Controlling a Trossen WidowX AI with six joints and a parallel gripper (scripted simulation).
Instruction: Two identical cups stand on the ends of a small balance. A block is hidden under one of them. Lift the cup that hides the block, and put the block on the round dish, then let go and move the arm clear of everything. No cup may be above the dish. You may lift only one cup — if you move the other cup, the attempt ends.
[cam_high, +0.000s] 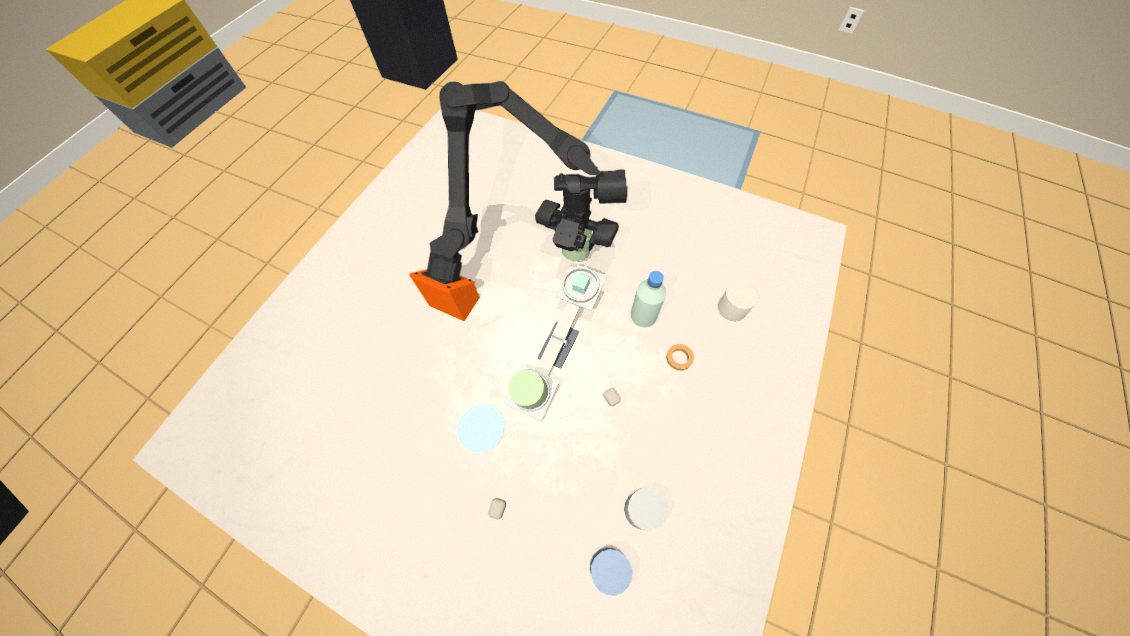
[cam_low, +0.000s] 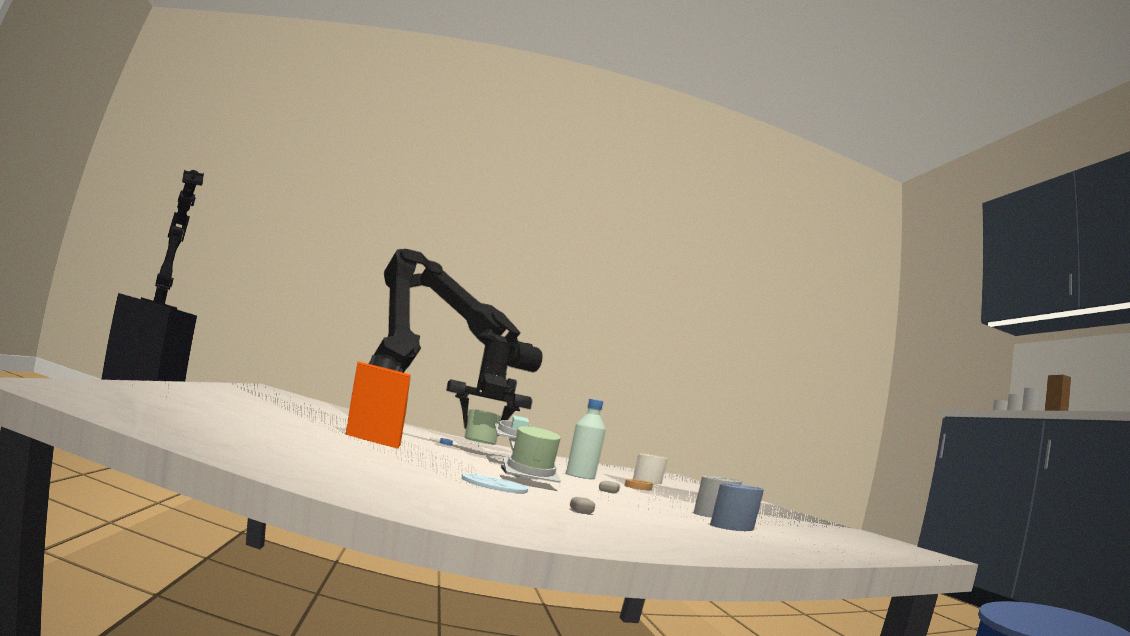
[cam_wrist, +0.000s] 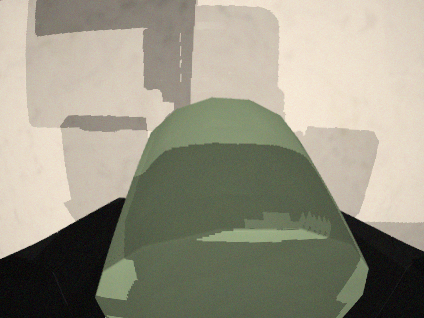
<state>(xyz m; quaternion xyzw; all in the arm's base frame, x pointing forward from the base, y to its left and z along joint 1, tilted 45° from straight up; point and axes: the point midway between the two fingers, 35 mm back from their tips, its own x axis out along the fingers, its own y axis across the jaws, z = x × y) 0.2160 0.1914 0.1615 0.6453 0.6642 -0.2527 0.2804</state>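
The place reads as a room with a kitchen side and a robot work area: in the exterior view, dark wall cabinets (cam_low: 1035, 244) with a lit strip (cam_low: 1059, 315) below hang at two o'clock, over dark base cabinets (cam_low: 988, 489) at four o'clock whose counter (cam_low: 980, 414) carries small pale containers (cam_low: 1028, 398) and a brown block (cam_low: 1058, 392). A second black arm (cam_low: 177, 229) stands on a dark pedestal (cam_low: 130, 339) at nine o'clock. The top view shows a tiled floor (cam_high: 933, 442), a blue mat (cam_high: 672, 138) at twelve o'clock and a wall outlet (cam_high: 851, 19) at one o'clock.
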